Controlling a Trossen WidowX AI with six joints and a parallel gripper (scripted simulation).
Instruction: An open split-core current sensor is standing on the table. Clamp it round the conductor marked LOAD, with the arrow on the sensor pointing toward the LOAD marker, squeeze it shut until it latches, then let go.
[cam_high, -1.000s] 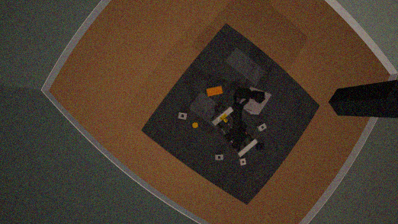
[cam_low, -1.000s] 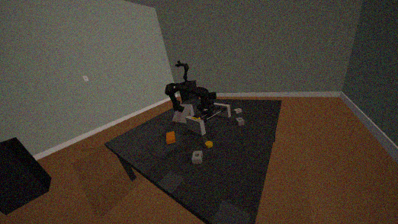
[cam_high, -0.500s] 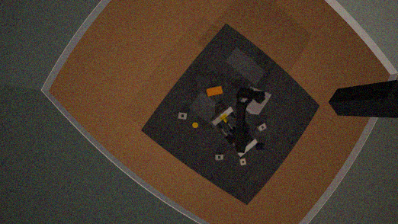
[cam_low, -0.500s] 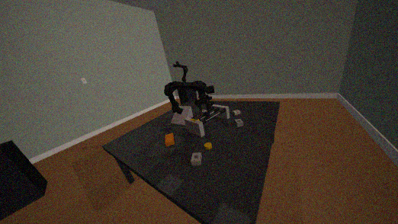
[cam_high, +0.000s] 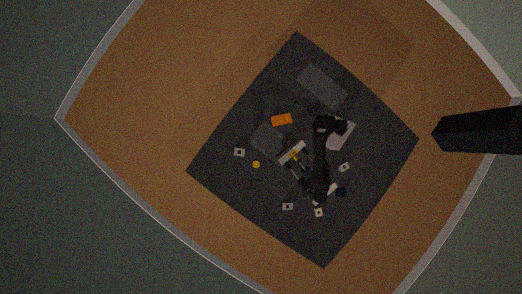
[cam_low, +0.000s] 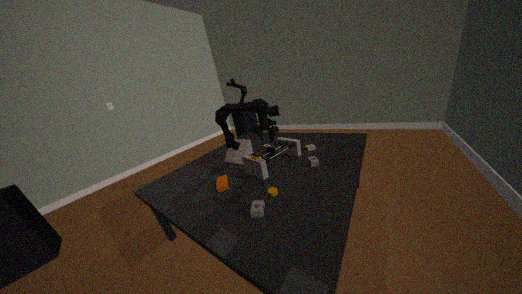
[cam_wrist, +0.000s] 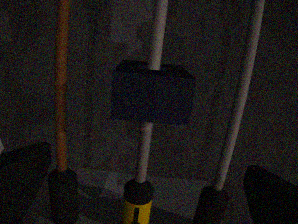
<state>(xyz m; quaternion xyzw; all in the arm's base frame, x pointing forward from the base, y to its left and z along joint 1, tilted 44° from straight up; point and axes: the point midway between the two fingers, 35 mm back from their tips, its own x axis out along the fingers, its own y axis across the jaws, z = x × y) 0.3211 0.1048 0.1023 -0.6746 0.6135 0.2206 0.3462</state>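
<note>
The dark blue sensor (cam_wrist: 154, 98) sits around the middle, pale conductor (cam_wrist: 158, 35) in the wrist view and looks like a closed box. The conductor comes out above and below it. Its arrow and latch cannot be made out. A yellow marker (cam_wrist: 137, 212) with a dark letter, cut off by the frame edge, is below on the same conductor; yellow also shows at the rack in the top view (cam_high: 294, 154). My gripper (cam_wrist: 149, 165) is open and empty, its fingers wide apart on both sides, nearer the camera than the sensor and not touching it.
An orange conductor (cam_wrist: 61, 95) runs left of the sensor and another pale conductor (cam_wrist: 243, 95) right of it. The rack has white end walls (cam_high: 285, 159) (cam_low: 257, 168). An orange block (cam_high: 281, 119) (cam_low: 222, 183), a yellow disc (cam_high: 256, 164) (cam_low: 273, 191) and several small white blocks stand around.
</note>
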